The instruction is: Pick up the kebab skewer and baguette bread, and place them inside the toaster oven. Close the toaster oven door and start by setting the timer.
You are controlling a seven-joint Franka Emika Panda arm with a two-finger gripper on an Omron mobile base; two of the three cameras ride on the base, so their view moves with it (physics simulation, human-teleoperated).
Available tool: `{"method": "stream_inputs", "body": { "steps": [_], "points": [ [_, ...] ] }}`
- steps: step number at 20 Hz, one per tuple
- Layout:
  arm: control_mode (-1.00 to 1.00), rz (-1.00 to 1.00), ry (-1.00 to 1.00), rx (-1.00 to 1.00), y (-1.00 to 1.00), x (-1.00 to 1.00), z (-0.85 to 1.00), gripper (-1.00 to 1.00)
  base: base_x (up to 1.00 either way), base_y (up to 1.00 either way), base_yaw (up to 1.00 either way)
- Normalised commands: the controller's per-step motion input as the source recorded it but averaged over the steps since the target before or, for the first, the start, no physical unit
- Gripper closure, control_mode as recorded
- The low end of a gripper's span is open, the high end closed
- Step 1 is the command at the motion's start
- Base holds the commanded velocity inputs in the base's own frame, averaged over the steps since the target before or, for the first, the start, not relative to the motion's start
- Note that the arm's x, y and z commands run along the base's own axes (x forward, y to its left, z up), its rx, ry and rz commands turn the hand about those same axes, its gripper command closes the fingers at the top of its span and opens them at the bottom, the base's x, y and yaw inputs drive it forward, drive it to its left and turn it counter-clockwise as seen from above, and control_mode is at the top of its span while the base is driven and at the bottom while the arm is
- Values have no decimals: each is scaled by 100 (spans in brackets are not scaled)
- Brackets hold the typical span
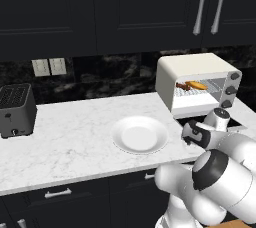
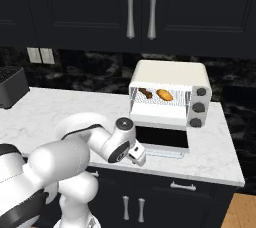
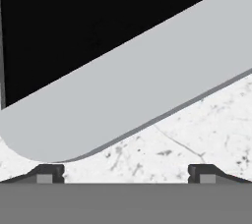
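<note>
The cream-white toaster oven (image 1: pixel 195 67) (image 2: pixel 170 74) stands at the counter's right end. Its dark glass door (image 2: pixel 162 136) hangs folded down flat in front. On the wire rack inside lie the dark kebab skewer (image 1: pixel 183 86) (image 2: pixel 146 92) and, right of it, the orange-yellow baguette bread (image 1: pixel 196 85) (image 2: pixel 164 94). My gripper (image 3: pixel 126 174) (image 2: pixel 140 158) is low at the door's front left corner. It is open, with nothing between its fingertips (image 3: pixel 49 173). In the hand view the pale handle bar (image 3: pixel 128 85) crosses diagonally just ahead, with the dark glass (image 3: pixel 74 16) beyond it.
A white empty plate (image 1: pixel 139 134) sits mid-counter, left of the oven. A black slot toaster (image 1: pixel 16 109) (image 2: pixel 10 87) stands at the far left. Dark upper cabinets with silver handles (image 2: pixel 130 7) hang overhead. The marble counter (image 3: pixel 197 134) ends just right of the oven.
</note>
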Motion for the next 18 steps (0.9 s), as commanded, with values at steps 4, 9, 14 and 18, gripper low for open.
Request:
{"method": "stream_inputs", "body": {
  "steps": [4, 9, 14, 18],
  "points": [
    [-100, 1, -7, 0, 0, 2, -6, -100, 0, 0, 0],
    [-100, 0, -11, 0, 0, 25, 0, -100, 0, 0, 0],
    [-100, 0, -8, 0, 1, 22, 0, -100, 0, 0, 0],
    [-100, 0, -8, 0, 0, 23, 1, -100, 0, 0, 0]
  ]
}}
